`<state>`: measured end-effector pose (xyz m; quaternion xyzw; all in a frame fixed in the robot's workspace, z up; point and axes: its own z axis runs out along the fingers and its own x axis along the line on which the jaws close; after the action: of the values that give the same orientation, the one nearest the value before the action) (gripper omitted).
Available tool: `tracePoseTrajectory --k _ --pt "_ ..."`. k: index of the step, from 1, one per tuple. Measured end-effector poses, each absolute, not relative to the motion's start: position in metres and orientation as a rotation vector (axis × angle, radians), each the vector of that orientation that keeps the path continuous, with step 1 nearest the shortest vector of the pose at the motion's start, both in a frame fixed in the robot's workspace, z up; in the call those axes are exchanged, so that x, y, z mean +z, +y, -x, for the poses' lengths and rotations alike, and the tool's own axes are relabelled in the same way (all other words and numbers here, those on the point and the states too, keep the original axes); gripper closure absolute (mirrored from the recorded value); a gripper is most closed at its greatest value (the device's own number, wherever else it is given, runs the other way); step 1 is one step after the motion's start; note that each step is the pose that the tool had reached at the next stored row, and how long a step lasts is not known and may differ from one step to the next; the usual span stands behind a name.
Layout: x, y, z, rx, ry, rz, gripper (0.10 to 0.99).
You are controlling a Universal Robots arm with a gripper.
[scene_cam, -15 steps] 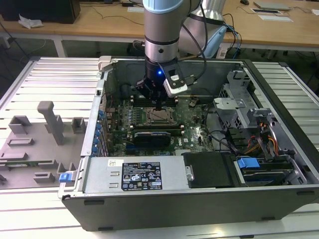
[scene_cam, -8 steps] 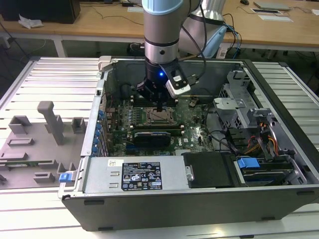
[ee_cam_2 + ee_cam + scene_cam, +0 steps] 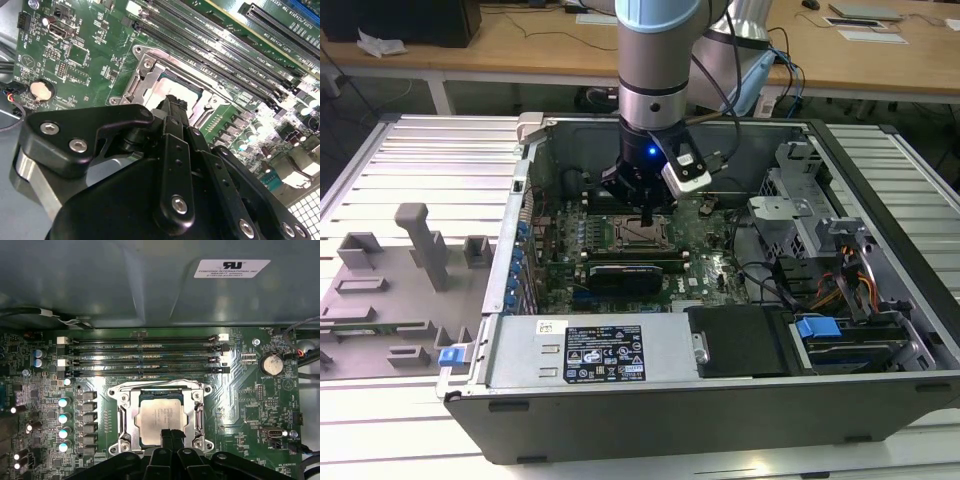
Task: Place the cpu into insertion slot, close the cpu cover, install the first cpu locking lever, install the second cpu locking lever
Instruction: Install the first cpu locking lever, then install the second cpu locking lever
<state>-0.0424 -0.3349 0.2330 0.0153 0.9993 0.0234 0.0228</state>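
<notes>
The arm reaches down into an open computer case point(image 3: 720, 400) that lies on its side on a ribbed metal counter point(image 3: 420, 160). In the exterior view the end effector point(image 3: 645, 214) hangs directly over the insertion slot point(image 3: 638, 236) on the green motherboard point(image 3: 710, 265).

In the first wrist view the cpu point(image 3: 162, 416) lies flat in the insertion slot point(image 3: 161, 415), silver top up, framed by the silvery metal bracket point(image 3: 125, 417) around the socket. The end effector point(image 3: 170, 436) has its two black fingers point(image 3: 166, 437) pressed together, with no gap between them, and their tips sit on or just above the edge of the cpu nearest the camera; whether they touch it cannot be told.

In the second wrist view the end effector point(image 3: 172, 102) is seen from behind, its tips over the cpu point(image 3: 172, 89).

Four long black memory slots point(image 3: 145, 356) run parallel just beside the socket. A round coin battery point(image 3: 273, 362) sits on the board well apart from the socket, and a column of small silver-topped capacitors point(image 3: 63, 425) stands near the socket's other side.

On the exterior view's left, a grey moulded fixture tray point(image 3: 390, 290) rests on the counter beside the case.
</notes>
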Motion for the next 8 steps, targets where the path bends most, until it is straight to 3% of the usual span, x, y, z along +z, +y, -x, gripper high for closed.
tracePoseTrajectory --k 8 --pt "0.233 -0.3349 0.0426 0.072 3.095 -0.047 0.98"
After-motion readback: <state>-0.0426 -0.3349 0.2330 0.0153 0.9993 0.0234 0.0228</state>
